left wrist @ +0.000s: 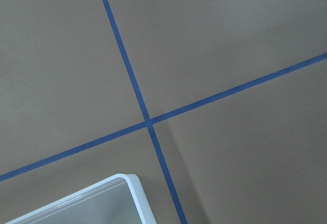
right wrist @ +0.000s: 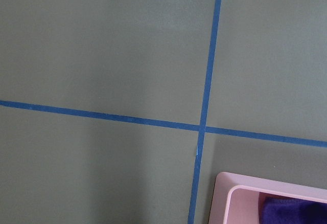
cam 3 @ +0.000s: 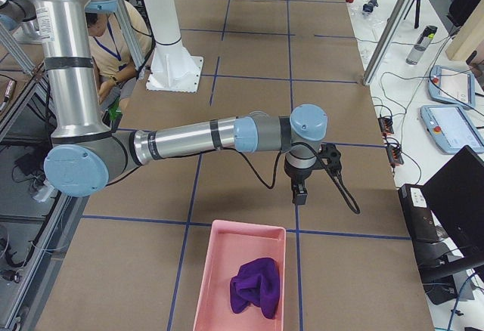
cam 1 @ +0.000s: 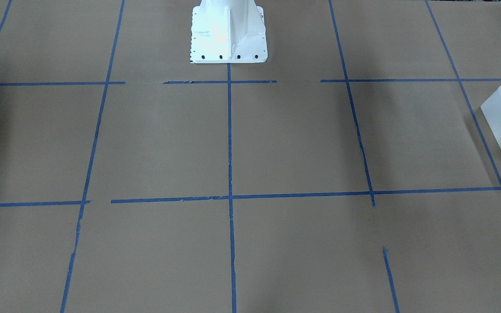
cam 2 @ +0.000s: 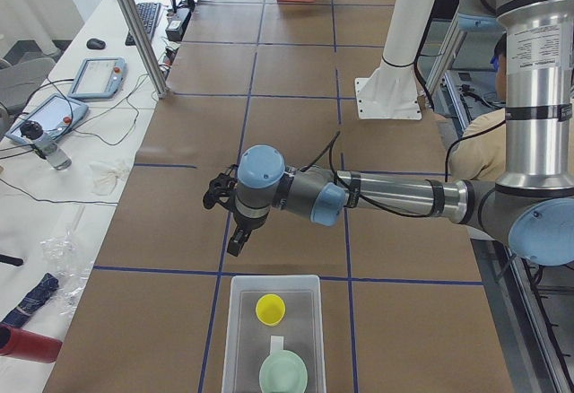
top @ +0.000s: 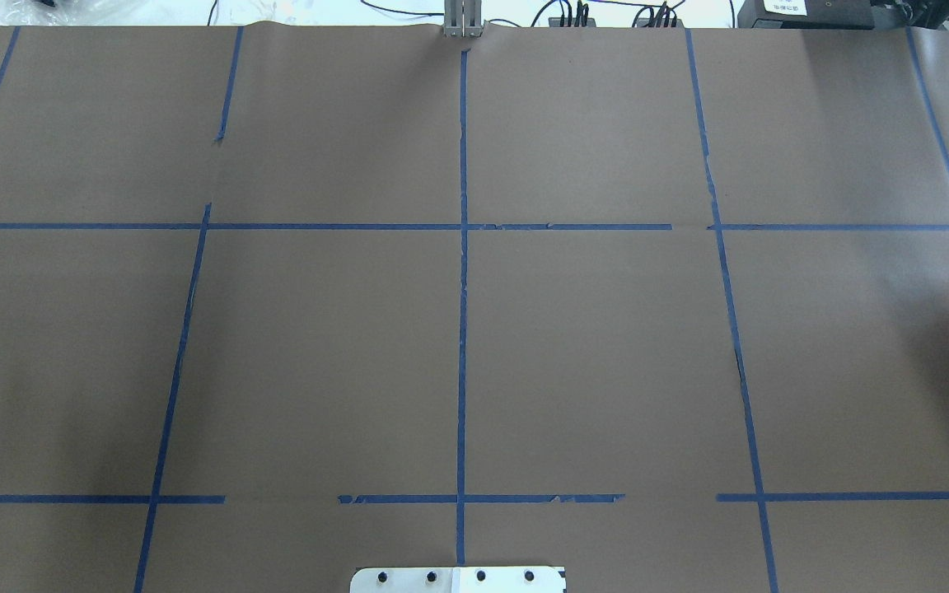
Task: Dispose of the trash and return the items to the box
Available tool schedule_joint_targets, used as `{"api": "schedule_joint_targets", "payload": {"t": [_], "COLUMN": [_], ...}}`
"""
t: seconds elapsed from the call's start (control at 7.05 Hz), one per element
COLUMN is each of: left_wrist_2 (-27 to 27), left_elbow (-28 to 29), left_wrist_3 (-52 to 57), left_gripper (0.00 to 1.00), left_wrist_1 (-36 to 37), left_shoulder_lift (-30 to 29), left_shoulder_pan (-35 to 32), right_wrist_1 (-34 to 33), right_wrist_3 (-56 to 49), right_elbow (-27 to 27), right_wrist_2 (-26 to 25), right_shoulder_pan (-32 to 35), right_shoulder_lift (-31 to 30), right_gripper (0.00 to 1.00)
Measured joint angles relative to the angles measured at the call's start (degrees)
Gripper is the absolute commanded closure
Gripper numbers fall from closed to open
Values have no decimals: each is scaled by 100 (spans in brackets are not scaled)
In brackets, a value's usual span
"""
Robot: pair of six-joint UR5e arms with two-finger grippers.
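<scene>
Brown paper covers the table (top: 318, 354) from edge to edge, and blue tape (top: 462, 329) marks it into a grid of large rectangles, torn or missing in a few short stretches. The white robot base (cam 1: 228, 34) is bolted at the middle of the robot's side.

At the table's end on the robot's left stands the frosted box (cam 2: 230, 339). Inside it sit the yellow cup (cam 2: 269, 309), upright, and nearer the camera the mint-green bowl (cam 2: 283, 375) – both are in the box and apart from each other. The left gripper (cam 2: 237, 242) hangs above the paper just short of the box's far rim, pointing down. Only the side view shows it, so I cannot tell whether its fingers are apart or together.

At the opposite end lies a pink tray (cam 3: 214, 270) with a crumpled purple cloth (cam 3: 257, 286) in it. The right gripper (cam 3: 300, 193) hovers near the tray's far edge, also pointing down, and its fingers cannot be judged either.

Across from the robot runs a white bench (cam 2: 36, 187) with teach pendants (cam 2: 97, 77), cables and an aluminium post (cam 2: 139, 30) – and a person (cam 3: 113, 40) sits behind the robot base.
</scene>
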Motion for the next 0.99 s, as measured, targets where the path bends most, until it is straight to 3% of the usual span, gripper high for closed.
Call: {"api": "schedule_joint_targets", "payload": {"t": [0.28,0.71,0.99], "left_wrist_2": [-17,-23,-30], "left_elbow": [-18,-120,-104], "left_wrist_3": [4,8,22], "left_gripper": [0,0,0], "left_wrist_1": [34,940,1134], "left_shoulder_lift": [-66,-150,-145], "left_shoulder_pan": [58,150,160], "right_wrist_1": [-1,2,-9], "right_wrist_3": [-1,7,28], "right_elbow": [75,298,271], "right_wrist_2": [198,-297,-304], "right_shoulder_pan": [8,-17,-29], "right_shoulder_lift": [-59,-182,-274], "right_gripper": [0,0,0]}}
